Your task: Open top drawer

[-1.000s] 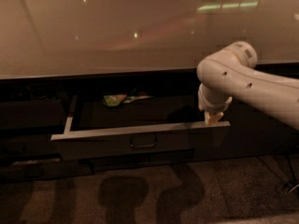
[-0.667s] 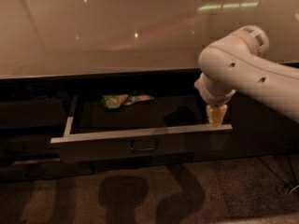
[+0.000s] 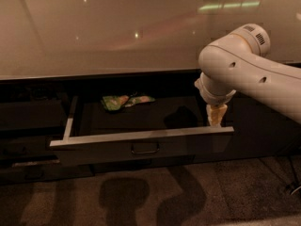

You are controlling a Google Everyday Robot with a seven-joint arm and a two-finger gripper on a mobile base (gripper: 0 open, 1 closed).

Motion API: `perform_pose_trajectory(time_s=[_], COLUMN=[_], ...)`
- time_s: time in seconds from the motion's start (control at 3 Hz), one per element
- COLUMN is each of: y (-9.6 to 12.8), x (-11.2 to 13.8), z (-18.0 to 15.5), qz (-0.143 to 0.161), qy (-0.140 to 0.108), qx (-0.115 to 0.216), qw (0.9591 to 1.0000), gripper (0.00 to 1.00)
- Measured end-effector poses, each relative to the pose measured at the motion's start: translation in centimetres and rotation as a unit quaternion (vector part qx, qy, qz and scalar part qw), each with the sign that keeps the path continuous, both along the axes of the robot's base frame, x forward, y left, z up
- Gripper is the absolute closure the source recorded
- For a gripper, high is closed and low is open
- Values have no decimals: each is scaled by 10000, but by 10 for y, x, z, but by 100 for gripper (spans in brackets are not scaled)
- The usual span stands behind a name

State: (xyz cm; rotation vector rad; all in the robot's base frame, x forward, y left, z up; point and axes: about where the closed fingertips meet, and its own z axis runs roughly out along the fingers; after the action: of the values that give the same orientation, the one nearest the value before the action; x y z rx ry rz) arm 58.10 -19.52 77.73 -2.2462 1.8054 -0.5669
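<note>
The top drawer (image 3: 141,136) stands pulled out from under the counter, its pale rim showing along the front and left side. A small loop handle (image 3: 145,148) sits at the centre of its dark front. A green snack bag (image 3: 123,101) lies on the drawer floor at the back. My gripper (image 3: 215,117) hangs below the white arm (image 3: 244,69) over the drawer's right end, just above and behind the front rim, clear of the handle.
A glossy pale countertop (image 3: 117,32) runs above the drawer. Dark cabinet fronts lie to the left (image 3: 28,121) and right (image 3: 263,126) of it. Brown carpet floor (image 3: 150,197) lies in front, with shadows on it.
The arm has risen and drawn nearer the camera, lifting the gripper slightly off the drawer's right front rim. The drawer stays pulled out about as far as before.
</note>
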Motion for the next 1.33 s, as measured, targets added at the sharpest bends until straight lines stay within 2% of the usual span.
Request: perform_pose_trajectory(time_s=[1.0,1.33], y=[0,9], x=[0,1], z=[0,-5], qz=[1,292], qy=[0,157], qx=[0,272], qw=[10000,9991], gripper=[89,100])
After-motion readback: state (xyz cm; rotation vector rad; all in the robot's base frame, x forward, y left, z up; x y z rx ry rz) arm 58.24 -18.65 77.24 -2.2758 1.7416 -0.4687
